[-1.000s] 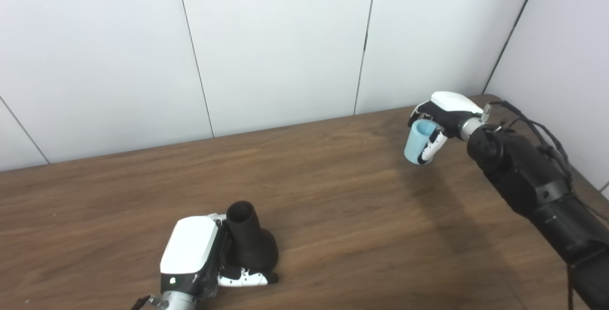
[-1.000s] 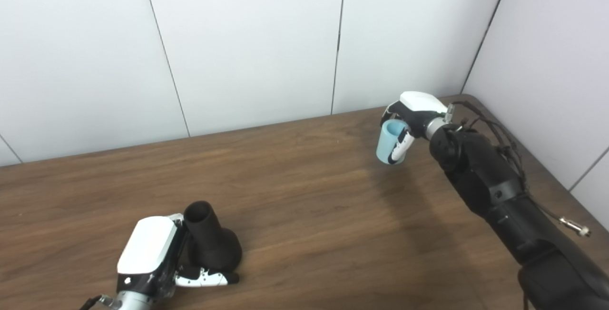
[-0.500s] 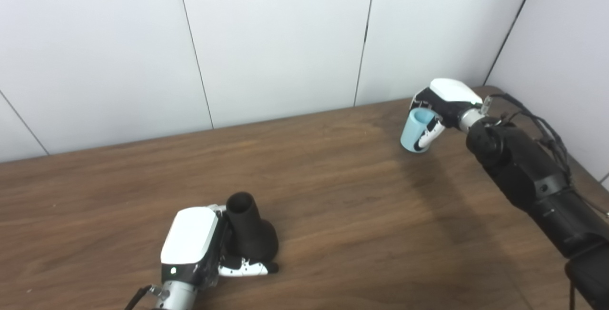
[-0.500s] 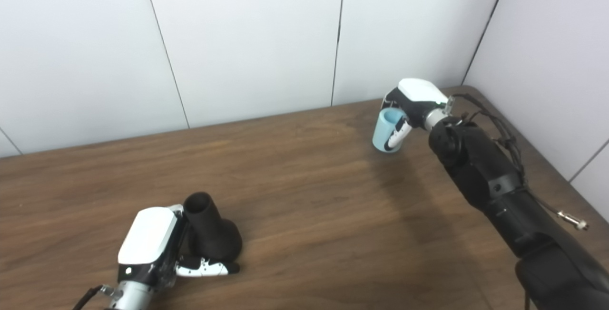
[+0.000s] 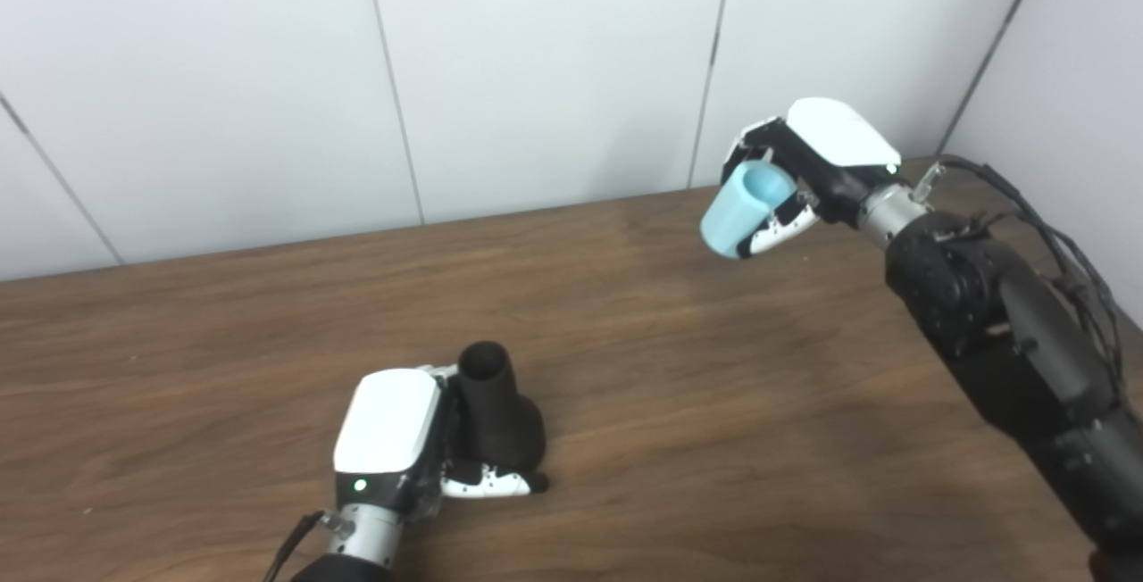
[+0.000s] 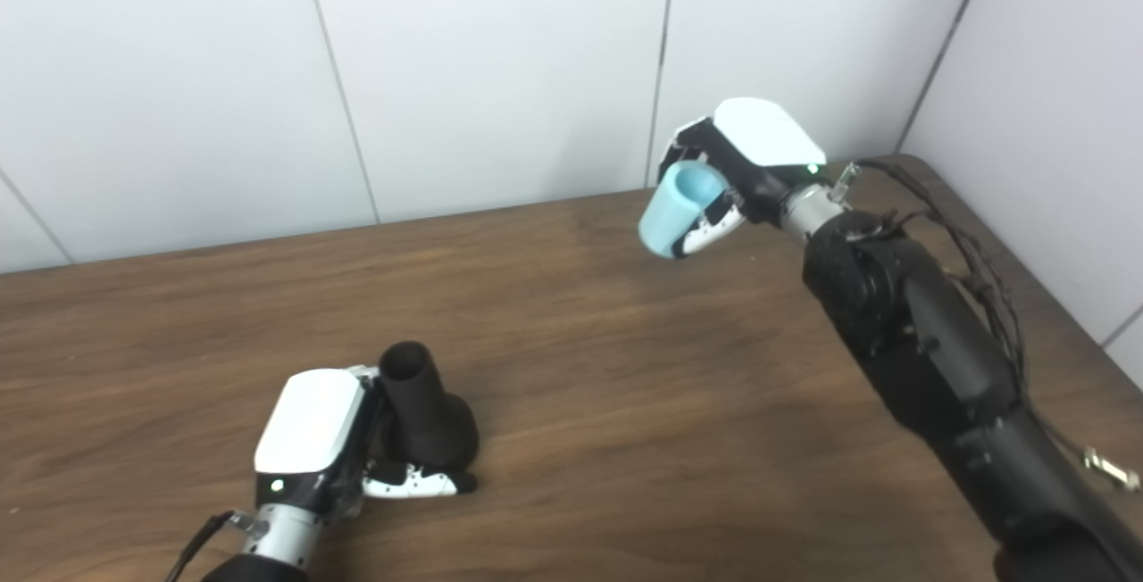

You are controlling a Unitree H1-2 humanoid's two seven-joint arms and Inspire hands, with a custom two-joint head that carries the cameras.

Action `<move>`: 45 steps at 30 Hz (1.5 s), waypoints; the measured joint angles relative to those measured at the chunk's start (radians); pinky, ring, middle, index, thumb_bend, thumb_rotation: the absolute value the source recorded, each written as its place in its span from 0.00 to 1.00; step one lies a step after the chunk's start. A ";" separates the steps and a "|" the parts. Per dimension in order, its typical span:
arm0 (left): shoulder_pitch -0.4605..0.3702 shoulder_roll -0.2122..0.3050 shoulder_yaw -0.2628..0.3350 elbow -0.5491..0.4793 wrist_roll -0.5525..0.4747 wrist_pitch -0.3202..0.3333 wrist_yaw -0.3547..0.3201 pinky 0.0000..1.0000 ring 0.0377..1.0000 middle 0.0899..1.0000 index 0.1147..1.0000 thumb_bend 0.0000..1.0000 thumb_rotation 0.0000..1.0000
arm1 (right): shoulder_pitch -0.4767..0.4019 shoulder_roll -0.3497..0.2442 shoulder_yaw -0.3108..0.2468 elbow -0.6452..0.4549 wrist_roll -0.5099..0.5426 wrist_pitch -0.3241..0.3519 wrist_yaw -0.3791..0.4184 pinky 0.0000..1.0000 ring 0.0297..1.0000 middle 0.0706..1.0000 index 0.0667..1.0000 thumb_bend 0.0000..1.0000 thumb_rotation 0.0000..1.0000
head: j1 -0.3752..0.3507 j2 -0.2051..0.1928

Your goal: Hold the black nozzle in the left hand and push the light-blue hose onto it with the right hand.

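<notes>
Left eye view: left hand (image 5: 390,439) fingers (image 5: 489,482) wrap the black nozzle (image 5: 496,412); right hand (image 5: 817,162) fingers clamp the light-blue hose (image 5: 743,207).

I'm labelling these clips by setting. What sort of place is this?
Likely a lab or test room: a bare wooden table set in a corner of plain white wall panels, with only the black nozzle and light-blue hose present.

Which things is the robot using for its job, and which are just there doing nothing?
Used for the job:
- black nozzle, held by the left hand on the table
- light-blue hose, held up by the right hand, apart from the nozzle

Just there:
- wooden table
- white wall panels
</notes>
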 measured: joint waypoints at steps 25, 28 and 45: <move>0.000 -0.027 -0.042 -0.010 0.043 0.075 0.000 0.57 0.55 0.46 0.41 0.52 0.00 | 0.080 0.249 0.032 -0.280 0.081 0.036 0.107 0.31 0.37 0.47 0.51 0.49 0.00 | 0.106 0.003; -0.001 -0.027 -0.045 -0.010 0.043 0.076 0.000 0.56 0.55 0.47 0.41 0.52 0.00 | 0.082 0.262 0.036 -0.291 0.085 0.036 0.111 0.32 0.36 0.47 0.51 0.49 0.00 | 0.110 0.005; -0.007 -0.029 -0.058 -0.007 0.049 0.096 -0.002 0.55 0.54 0.47 0.41 0.52 0.00 | 0.086 0.305 0.051 -0.349 0.092 0.036 0.126 0.37 0.38 0.48 0.47 0.50 0.00 | 0.130 0.015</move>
